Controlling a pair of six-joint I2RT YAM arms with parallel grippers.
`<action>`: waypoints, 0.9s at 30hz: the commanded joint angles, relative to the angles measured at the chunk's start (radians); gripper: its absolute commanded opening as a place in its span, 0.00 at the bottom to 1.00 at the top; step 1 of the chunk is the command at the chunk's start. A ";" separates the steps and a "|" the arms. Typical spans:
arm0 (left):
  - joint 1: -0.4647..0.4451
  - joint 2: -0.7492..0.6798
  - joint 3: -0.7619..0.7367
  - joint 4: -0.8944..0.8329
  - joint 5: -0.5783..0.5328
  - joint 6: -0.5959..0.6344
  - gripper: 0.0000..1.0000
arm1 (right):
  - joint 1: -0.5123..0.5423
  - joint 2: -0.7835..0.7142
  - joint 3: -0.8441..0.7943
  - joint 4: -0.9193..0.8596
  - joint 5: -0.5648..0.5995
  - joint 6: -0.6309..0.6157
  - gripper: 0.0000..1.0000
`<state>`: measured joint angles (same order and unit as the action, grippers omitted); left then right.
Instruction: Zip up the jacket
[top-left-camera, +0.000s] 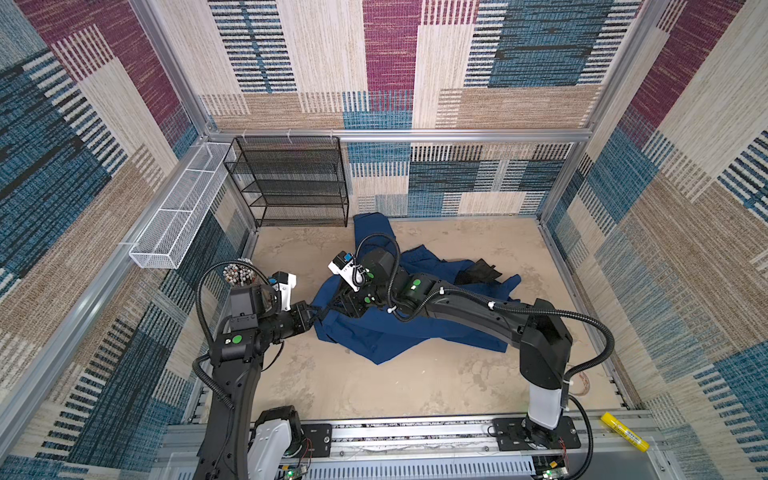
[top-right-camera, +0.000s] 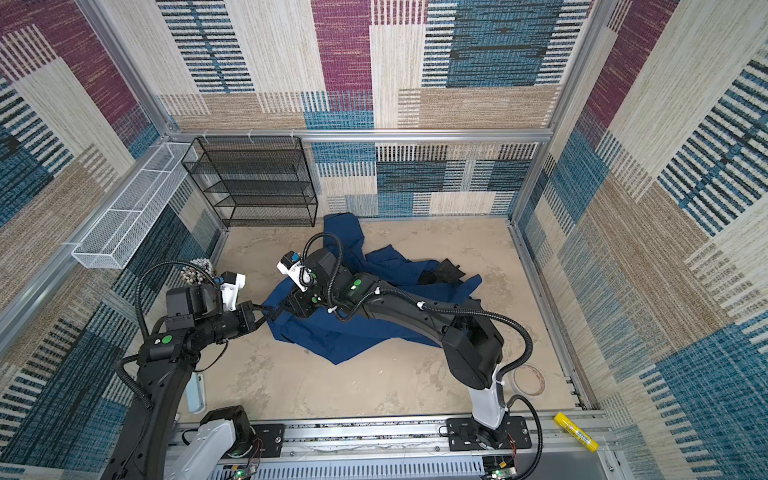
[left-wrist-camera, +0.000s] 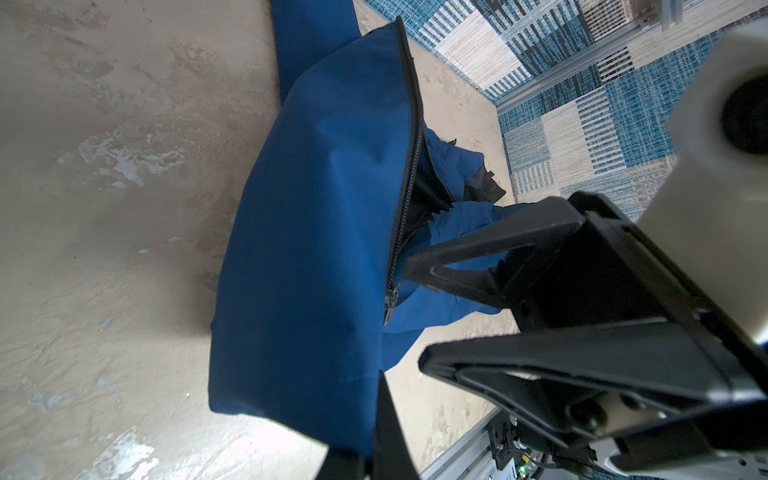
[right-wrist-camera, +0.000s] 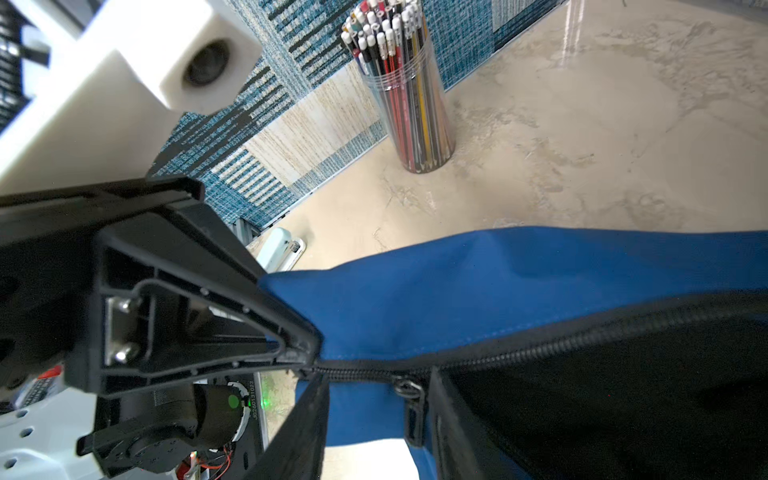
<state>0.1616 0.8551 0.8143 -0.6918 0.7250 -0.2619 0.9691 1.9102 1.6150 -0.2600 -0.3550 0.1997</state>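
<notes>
The navy jacket (top-left-camera: 374, 332) (top-right-camera: 332, 338) lies crumpled in the middle of the floor in both top views, with black lining showing at its far right. My left gripper (top-left-camera: 313, 311) (left-wrist-camera: 370, 457) is shut on the jacket's bottom corner at the zipper's end and holds it off the floor. My right gripper (top-left-camera: 338, 303) (right-wrist-camera: 374, 428) reaches across from the right. Its jaws stand apart on either side of the black zipper. The zipper slider (right-wrist-camera: 405, 386) (left-wrist-camera: 390, 297) sits just above the joined bottom end, and its pull tab (right-wrist-camera: 411, 415) hangs between the fingers. Above the slider the zipper gapes open.
A clear cup of pencils (right-wrist-camera: 415, 95) (top-left-camera: 239, 274) stands by the left wall behind my left arm. A black mesh shelf (top-left-camera: 291, 183) and a white mesh basket (top-left-camera: 178, 216) are at the back left. A stapler (top-right-camera: 196, 392), a tape roll (top-right-camera: 528, 380) and a yellow tube (top-left-camera: 625, 430) lie near the front.
</notes>
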 joint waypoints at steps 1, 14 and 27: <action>0.001 -0.003 0.003 0.017 0.020 0.001 0.00 | 0.001 0.009 -0.004 -0.020 0.029 -0.011 0.44; 0.001 0.003 0.007 0.014 0.014 0.004 0.00 | 0.002 -0.034 -0.109 0.048 -0.042 0.019 0.42; 0.001 -0.002 0.009 0.009 0.016 0.000 0.00 | 0.002 0.016 -0.078 0.077 -0.063 0.031 0.39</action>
<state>0.1616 0.8566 0.8154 -0.6930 0.7315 -0.2623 0.9691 1.9175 1.5208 -0.2230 -0.4118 0.2226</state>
